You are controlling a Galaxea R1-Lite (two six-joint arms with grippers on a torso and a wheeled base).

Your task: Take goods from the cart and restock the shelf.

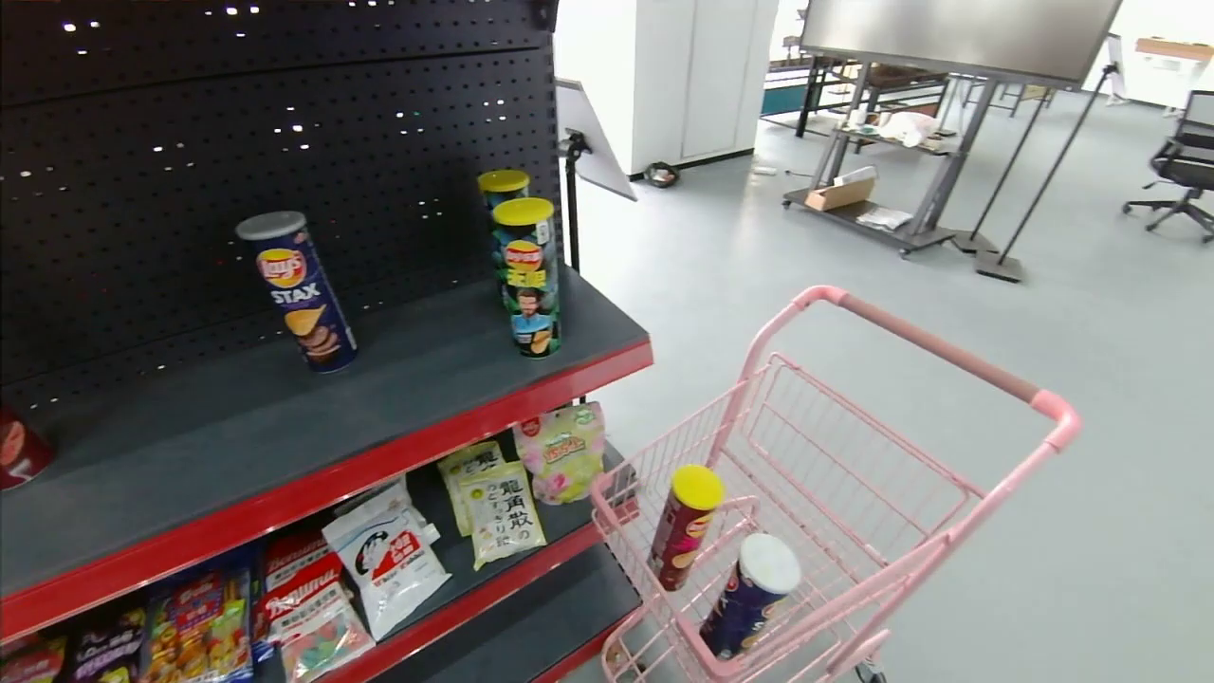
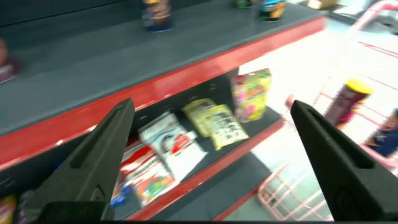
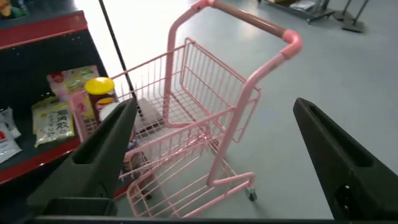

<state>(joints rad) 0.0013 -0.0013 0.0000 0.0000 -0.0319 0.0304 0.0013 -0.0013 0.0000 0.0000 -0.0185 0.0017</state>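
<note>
**Left claw (image 2: pixel 211 107) and right claw (image 3: pixel 214 104) both gape wide, nothing in either**

The left claw hangs in front of the shelf (image 2: pixel 155 70). Its fingers (image 2: pixel 93 162) are spread far apart, about level with the red front edge. Beyond the gap between them, snack bags (image 2: pixel 217 124) lie on the lower deck.

The right claw is spread just as wide and hangs short of the pink cart (image 3: pixel 252 20), facing it, with bare wire and grey floor (image 3: pixel 348 68) showing between its fingers.

From where I stand the cart sits on the floor just beside the right end of the shelf, its handle pointing away from it. Two goods are inside, both leaning. One is a red can (image 1: pixel 685 526) with a yellow lid. The other is a navy can (image 1: pixel 749 593) with a white lid, close beside it.

On the top deck, a blue can (image 1: pixel 299 294) with a grey lid stands by itself near the pegboard back. Well apart from it, near the right end, two yellow-lid cans (image 1: pixel 529 285) stand one behind the other. A dark red can (image 1: pixel 14 453) sits at the far left of the deck, cut off at the edge of the head view.
</note>
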